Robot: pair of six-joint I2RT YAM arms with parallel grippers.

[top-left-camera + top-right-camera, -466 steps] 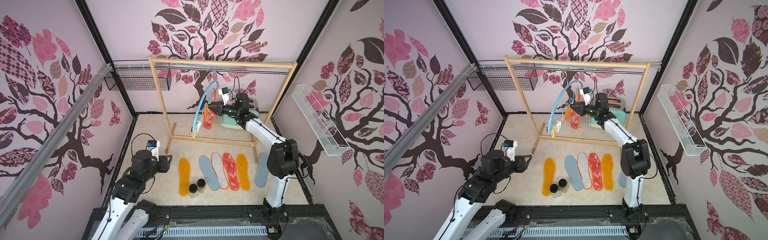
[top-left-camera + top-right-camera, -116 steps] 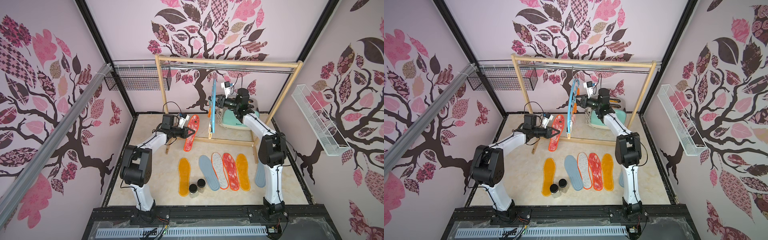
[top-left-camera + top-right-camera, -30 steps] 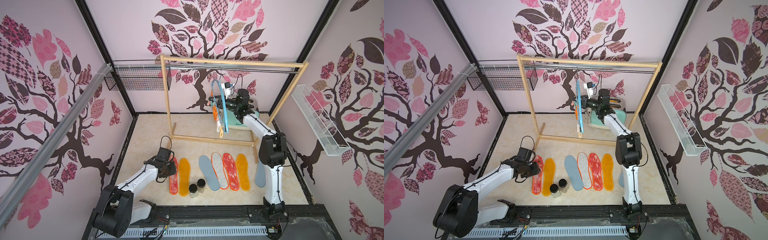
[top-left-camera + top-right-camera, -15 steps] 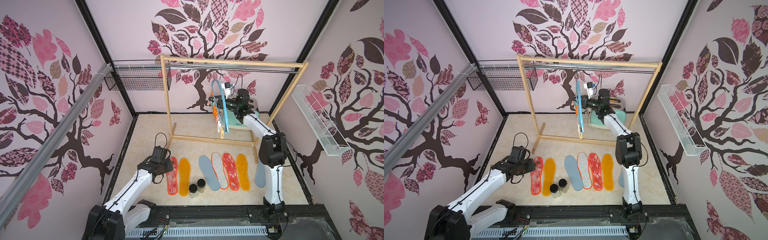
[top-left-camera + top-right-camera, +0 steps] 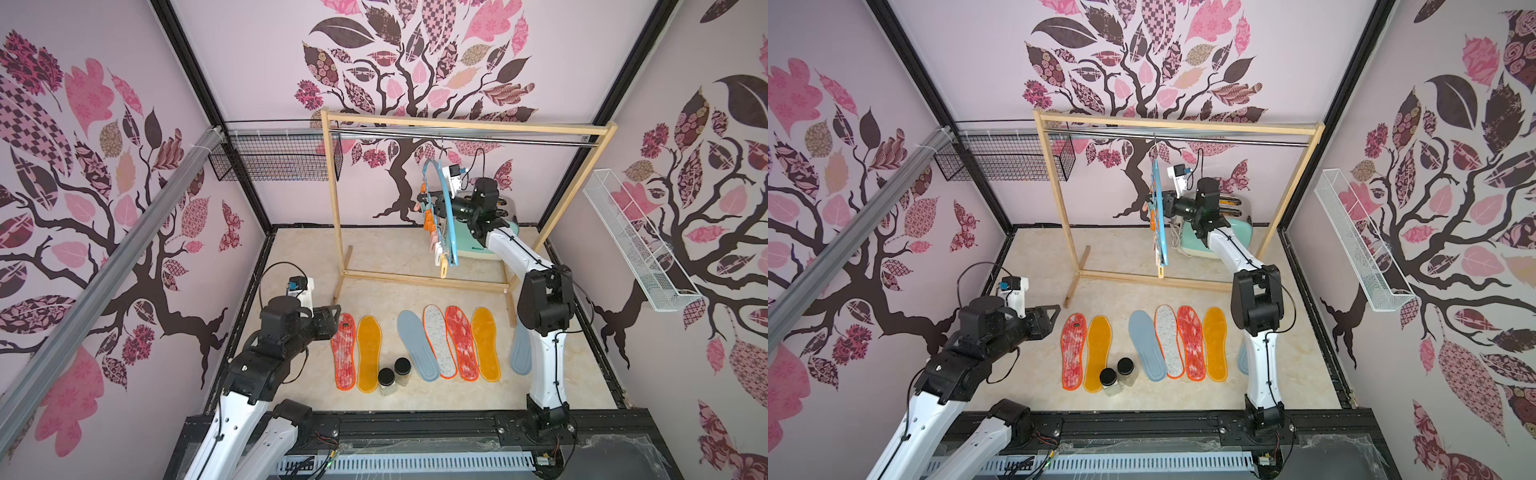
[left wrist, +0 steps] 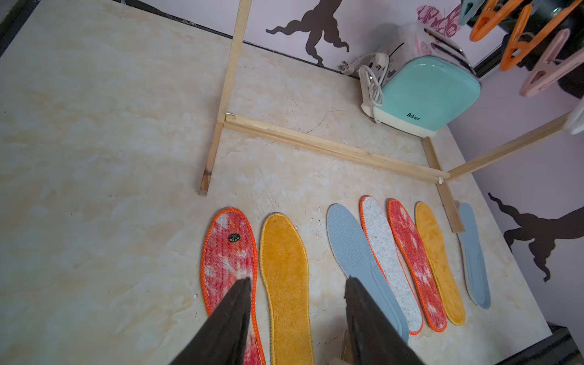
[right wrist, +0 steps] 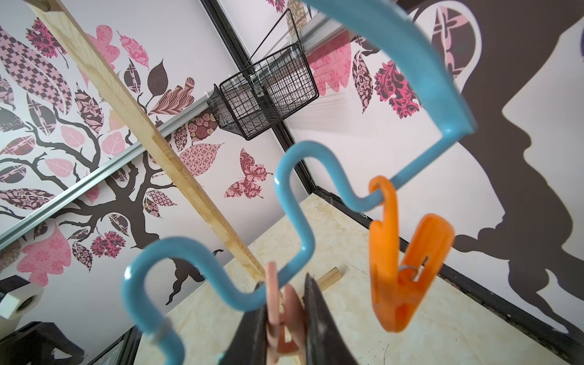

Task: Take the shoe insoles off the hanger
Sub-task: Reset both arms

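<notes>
Right gripper (image 7: 284, 286) pinches pale pink plastic clothespin (image 7: 272, 303) on light blue wavy plastic hanger (image 7: 294, 196), seemingly bare; left gripper (image 6: 297, 284) gapes empty. I'd release slowly, avoiding swing.

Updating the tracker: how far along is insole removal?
Done: seven insoles lie on the tabletop; the open, empty left gripper hovers by the leftmost red-mottled insole. In hand: right gripper shut on a pink clothespin on the blue hanger. Left: no insole visible there, only clothespins.

Staged lab booth: tree-decal walls (image 5: 399, 75), black framing (image 5: 205, 95).
</notes>
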